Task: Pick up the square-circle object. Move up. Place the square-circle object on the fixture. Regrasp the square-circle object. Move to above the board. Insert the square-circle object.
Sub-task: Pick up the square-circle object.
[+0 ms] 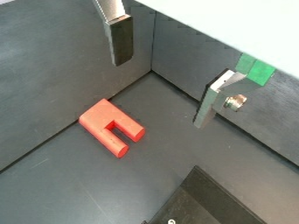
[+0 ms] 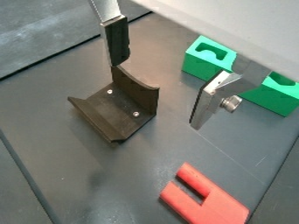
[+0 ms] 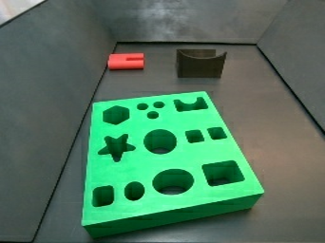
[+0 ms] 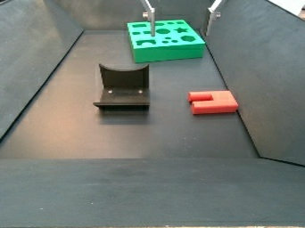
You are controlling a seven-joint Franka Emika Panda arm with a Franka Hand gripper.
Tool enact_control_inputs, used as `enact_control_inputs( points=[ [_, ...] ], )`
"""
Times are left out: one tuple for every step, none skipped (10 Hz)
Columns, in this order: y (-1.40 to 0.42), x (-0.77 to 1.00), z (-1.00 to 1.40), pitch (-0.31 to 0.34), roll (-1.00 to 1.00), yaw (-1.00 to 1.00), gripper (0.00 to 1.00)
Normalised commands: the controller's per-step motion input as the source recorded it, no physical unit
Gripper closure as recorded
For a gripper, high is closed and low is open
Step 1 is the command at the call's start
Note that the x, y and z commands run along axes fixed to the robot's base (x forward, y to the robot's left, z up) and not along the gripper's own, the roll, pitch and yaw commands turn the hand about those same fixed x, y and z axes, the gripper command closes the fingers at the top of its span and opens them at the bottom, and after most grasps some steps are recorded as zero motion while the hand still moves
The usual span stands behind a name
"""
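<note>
Wrist views show gripper (image 1: pixel 163 74) wide open above square-circle object (image 1: pixel 111 128); seemingly no readable writing

The gripper (image 1: pixel 163 74) hangs high with its jaws spread wide and nothing between them — both silver fingers (image 2: pixel 115 39) point downward in both wrist views, dark pads facing inward

Dark floor (image 4: pixel 71 125) carries board (image 3: pixel 162 157), fixture (image 4: pixel 123 87), square-circle object (image 4: pixel 212 102); hand (image 2: pixel 163 83) above.
</note>
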Motion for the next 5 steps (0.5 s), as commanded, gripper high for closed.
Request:
enact_control_inputs(
  points=[
    [0.0, -0.13, -0.09, 0.006, 0.09, -0.54, 0.0],
    [0.0, -0.06, -0.16, 0.007, 0.09, -1.0, 0.0],
    [0.0, -0.05, -0.19, 0.004, 0.06, -1.0, 0.0],
    [0.0, -0.05, -0.23, 0.009, 0.03, -1.0, 0.0],
    [0.0, -0.05, -0.23, 0.004, 0.02, -1.0, 0.0]
  ],
)
